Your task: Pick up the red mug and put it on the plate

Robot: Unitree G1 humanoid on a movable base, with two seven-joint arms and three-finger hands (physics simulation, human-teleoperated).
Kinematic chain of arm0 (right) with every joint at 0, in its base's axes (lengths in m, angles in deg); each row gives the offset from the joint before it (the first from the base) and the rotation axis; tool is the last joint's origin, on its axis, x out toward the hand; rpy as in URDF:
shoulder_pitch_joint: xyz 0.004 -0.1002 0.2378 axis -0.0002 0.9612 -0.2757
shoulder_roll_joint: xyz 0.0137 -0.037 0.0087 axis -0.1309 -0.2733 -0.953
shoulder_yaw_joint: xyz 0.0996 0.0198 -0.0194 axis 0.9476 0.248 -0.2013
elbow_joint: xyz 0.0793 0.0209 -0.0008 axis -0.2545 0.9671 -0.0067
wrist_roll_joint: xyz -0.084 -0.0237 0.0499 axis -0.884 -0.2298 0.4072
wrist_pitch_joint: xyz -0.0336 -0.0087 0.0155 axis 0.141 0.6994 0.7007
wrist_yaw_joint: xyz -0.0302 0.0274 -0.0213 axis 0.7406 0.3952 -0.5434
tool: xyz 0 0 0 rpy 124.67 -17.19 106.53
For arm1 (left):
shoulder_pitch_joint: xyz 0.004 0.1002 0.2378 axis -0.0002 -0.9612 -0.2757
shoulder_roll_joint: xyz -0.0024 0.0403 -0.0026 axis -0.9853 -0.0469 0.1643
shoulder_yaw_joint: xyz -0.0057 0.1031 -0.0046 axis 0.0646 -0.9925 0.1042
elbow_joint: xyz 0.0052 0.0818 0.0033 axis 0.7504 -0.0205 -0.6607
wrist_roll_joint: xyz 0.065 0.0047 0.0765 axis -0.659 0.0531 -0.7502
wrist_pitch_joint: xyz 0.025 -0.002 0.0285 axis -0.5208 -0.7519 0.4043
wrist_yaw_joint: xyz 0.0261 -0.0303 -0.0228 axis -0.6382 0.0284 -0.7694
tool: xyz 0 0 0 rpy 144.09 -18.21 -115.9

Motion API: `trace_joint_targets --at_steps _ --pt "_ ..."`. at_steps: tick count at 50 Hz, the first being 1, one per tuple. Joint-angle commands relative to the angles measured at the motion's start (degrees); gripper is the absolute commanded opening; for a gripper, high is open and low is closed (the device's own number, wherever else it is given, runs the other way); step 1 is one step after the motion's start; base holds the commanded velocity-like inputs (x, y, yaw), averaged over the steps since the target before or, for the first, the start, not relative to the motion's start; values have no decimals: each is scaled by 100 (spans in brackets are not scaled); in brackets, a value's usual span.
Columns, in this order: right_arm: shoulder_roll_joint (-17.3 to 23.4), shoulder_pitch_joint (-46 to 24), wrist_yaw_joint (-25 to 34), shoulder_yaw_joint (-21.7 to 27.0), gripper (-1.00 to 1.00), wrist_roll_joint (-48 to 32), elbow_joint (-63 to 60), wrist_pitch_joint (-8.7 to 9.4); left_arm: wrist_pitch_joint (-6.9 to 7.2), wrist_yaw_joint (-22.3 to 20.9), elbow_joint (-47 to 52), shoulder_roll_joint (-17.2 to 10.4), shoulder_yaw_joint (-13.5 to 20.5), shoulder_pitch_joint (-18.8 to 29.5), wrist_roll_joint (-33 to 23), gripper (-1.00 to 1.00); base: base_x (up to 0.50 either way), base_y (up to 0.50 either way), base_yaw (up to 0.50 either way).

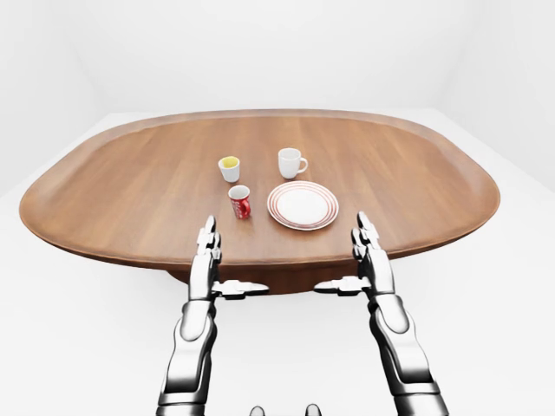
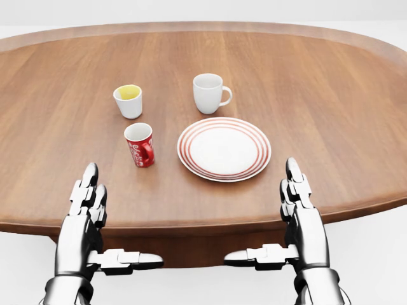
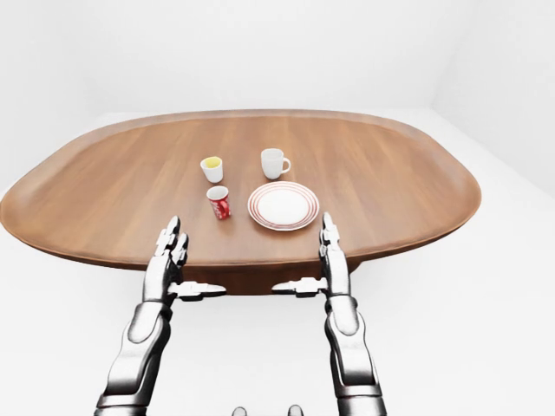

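The oval wooden desk (image 2: 331,114) carries three cups and one plate: one red mug (image 2: 139,144) just left of the red-ringed plate (image 2: 224,149), one white mug (image 2: 208,93), and one small white cup (image 2: 128,101). The left robot hand (image 2: 89,210) and right robot hand (image 2: 297,206) hover at the near edge, fingers extended, thumbs pointing inward, grasping nothing.

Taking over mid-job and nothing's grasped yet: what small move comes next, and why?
Probably reach the left robot hand up and rightward toward the red mug. In the head view both hands hover open at the table's lower edge, neither touching anything; the mug stands upright just left of the plate, nearer the left hand than the right robot hand.
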Motion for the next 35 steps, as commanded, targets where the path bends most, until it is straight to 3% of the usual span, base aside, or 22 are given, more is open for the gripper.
trace_joint_targets --at_steps 1,26,35 --pt "65 49 66 99 100 -106 -72 -27 -36 -60 74 -49 121 -47 50 100 0 0 0" --pt "63 93 111 73 100 -235 -72 -92 209 -84 429 -30 143 -165 230 100 0 0 0" --pt "72 65 118 91 100 -245 6 -100 279 -68 538 -18 121 -218 263 100 0 40 0"
